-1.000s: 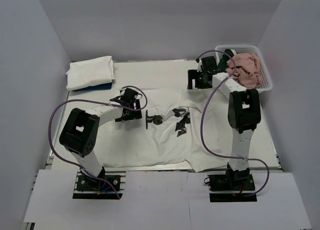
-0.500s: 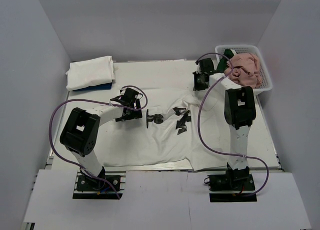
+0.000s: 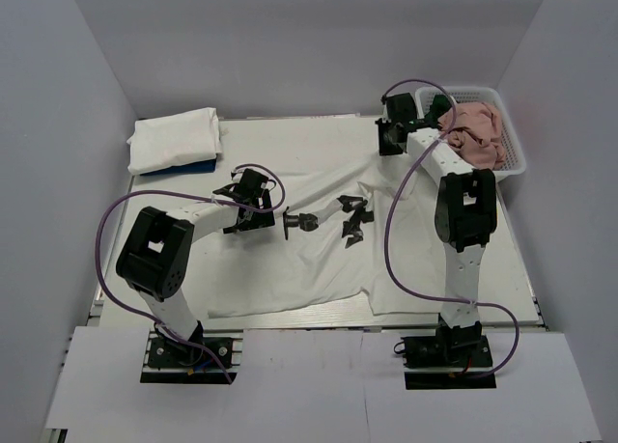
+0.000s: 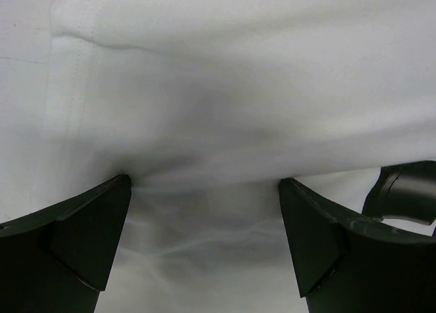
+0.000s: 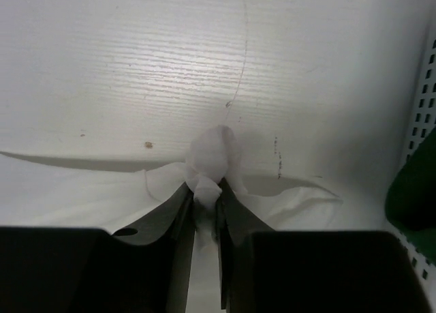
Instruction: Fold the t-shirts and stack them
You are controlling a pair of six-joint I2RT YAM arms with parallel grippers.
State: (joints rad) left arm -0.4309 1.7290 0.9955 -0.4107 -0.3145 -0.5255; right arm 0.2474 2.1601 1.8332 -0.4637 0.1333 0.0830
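The printed t-shirt (image 3: 290, 269) lies spread across the middle of the table (image 3: 299, 134), its hem at 9 o'clock, by my left gripper. At the shirt's 9 o'clock side my left gripper (image 4: 204, 183) is down at the cloth with its jaws wide apart. Fabric lies between the fingers, but nothing is pinched. Farther out, at 1 o'clock, my right gripper (image 5: 204, 190) is clamped tight on a small tuft of the shirt's edge. I judge this cloth light and limp. It will sag, drag and bunch, and so thin a pinch may slip. I'd take it at seams or corners, where the layers double. The folded white pile (image 3: 174, 139) sits at 10 o'clock. The basket (image 3: 514, 149) at 2 o'clock holds the pink t-shirt (image 3: 473, 134).
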